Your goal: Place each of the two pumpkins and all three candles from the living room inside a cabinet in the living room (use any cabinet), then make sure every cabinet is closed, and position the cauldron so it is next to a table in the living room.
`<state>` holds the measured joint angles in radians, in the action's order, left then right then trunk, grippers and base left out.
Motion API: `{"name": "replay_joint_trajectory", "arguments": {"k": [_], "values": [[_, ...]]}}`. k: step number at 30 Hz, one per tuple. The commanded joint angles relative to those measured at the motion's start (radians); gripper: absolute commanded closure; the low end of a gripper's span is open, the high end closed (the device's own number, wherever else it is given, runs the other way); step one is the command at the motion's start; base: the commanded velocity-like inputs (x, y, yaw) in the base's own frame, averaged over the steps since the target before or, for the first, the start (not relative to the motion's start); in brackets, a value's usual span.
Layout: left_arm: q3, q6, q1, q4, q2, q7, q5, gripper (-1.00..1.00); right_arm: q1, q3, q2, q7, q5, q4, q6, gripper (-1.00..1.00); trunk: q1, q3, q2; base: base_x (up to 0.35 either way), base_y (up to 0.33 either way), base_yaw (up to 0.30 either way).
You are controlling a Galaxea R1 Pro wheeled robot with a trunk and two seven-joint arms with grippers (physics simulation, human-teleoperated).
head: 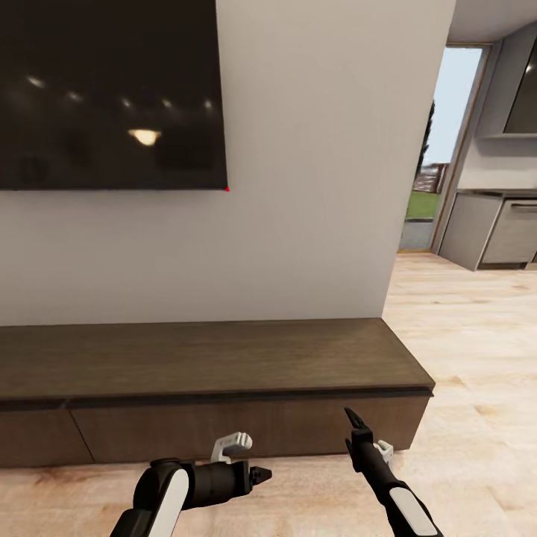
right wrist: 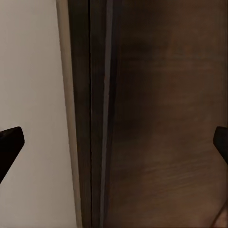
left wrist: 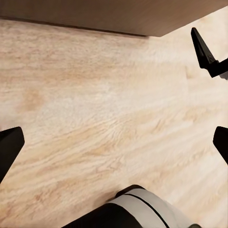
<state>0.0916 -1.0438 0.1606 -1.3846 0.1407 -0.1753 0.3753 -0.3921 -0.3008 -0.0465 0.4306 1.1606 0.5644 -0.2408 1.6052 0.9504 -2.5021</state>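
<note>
The long dark-brown cabinet [head: 209, 358] runs along the wall in front of me, its flat drawer fronts [head: 246, 429] flush and shut. My left gripper [head: 261, 473] hovers low over the plank floor just before the cabinet, open, with bare floor between its fingers [left wrist: 9, 147]. My right gripper [head: 350, 416] points up at the cabinet's right drawer front, open and empty; the right wrist view has the cabinet's top edge [right wrist: 97, 114] between its fingertips [right wrist: 9, 142]. The pumpkins, candles, cauldron and table are out of view.
A large black TV screen [head: 112, 93] hangs on the white wall [head: 313, 186] above the cabinet. To the right, light wood floor [head: 470, 350] leads past the wall's end to grey kitchen units [head: 496, 231] and a glass door [head: 436, 164].
</note>
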Motion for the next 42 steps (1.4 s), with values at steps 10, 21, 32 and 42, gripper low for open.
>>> {"name": "replay_joint_trajectory", "arguments": {"k": [10,21,32,42], "values": [[-0.001,-0.003,0.001,-0.001,0.0,-0.01,-0.01,-1.0,-0.001,-0.006,-0.001,0.005,0.008,0.0,-0.01,-1.0,0.002,0.02,-0.002,0.0,0.0,0.0],[0.0,-0.003,0.001,-0.001,0.0,-0.01,-0.01,-1.0,-0.001,-0.006,-0.001,0.112,0.007,0.0,-0.009,-1.0,0.002,0.02,-0.002,0.023,0.016,0.0],[0.044,-0.003,0.001,0.001,-0.001,-0.01,-0.011,-1.0,0.0,-0.006,-0.001,0.114,0.007,0.0,-0.008,-1.0,0.002,0.02,-0.002,0.083,0.024,0.0],[0.046,-0.003,0.001,0.003,-0.001,-0.01,-0.01,-1.0,-0.001,-0.006,-0.001,0.114,0.006,0.0,-0.008,-1.0,0.002,0.02,-0.002,0.092,0.016,0.0]]}}
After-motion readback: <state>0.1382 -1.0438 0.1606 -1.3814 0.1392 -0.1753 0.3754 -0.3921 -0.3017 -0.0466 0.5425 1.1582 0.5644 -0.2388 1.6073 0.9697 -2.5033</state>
